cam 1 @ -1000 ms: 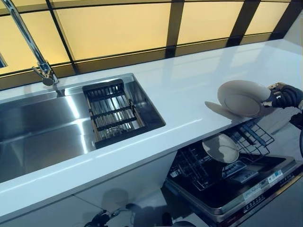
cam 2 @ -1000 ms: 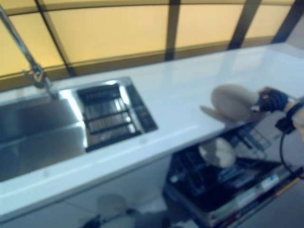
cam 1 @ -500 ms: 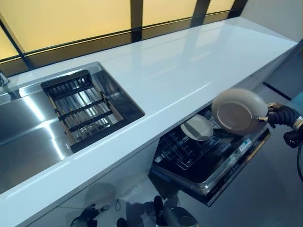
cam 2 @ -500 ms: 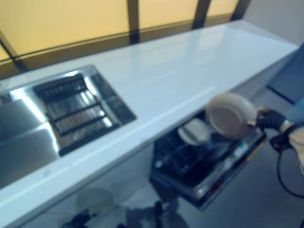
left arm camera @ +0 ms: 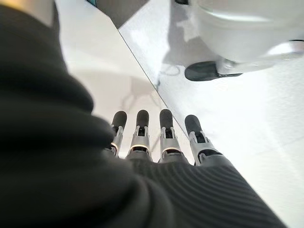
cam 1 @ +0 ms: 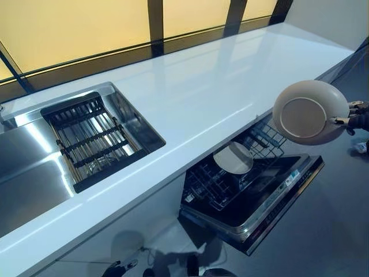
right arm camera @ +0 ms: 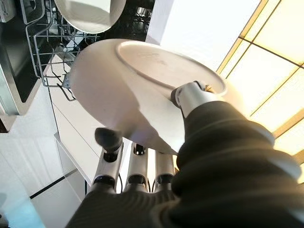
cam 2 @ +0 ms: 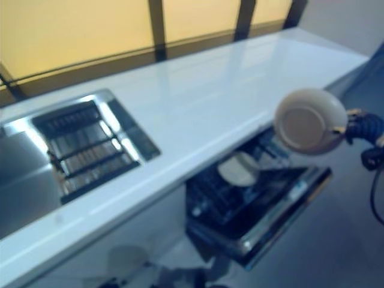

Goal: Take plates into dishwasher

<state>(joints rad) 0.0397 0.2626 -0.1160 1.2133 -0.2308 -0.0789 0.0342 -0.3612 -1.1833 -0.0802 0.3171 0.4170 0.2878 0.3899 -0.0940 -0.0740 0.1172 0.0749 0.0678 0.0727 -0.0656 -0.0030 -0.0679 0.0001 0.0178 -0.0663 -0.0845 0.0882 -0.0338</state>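
The right robot hand (cam 1: 358,117) pinches a plate (cam 1: 310,111) by its rim, thumb on one side and fingers on the other. Below the robot hand, the dishwasher (cam 1: 248,193) is open, with another plate (cam 1: 233,158) in its rack. The left robot hand (left arm camera: 156,142) hangs with straight fingers, holding nothing.

The right hand (cam 1: 358,118) is cut off by the edge of the head views, and the plate (cam 1: 310,111) it grips covers the tips of its fingers (right arm camera: 108,139). The bench (cam 1: 190,109) hides the back of the dishwasher rack (cam 1: 230,182). The second plate (cam 1: 233,158) stands in there, its lower rim lost among the wires. The sink (cam 1: 34,167) runs off the side.
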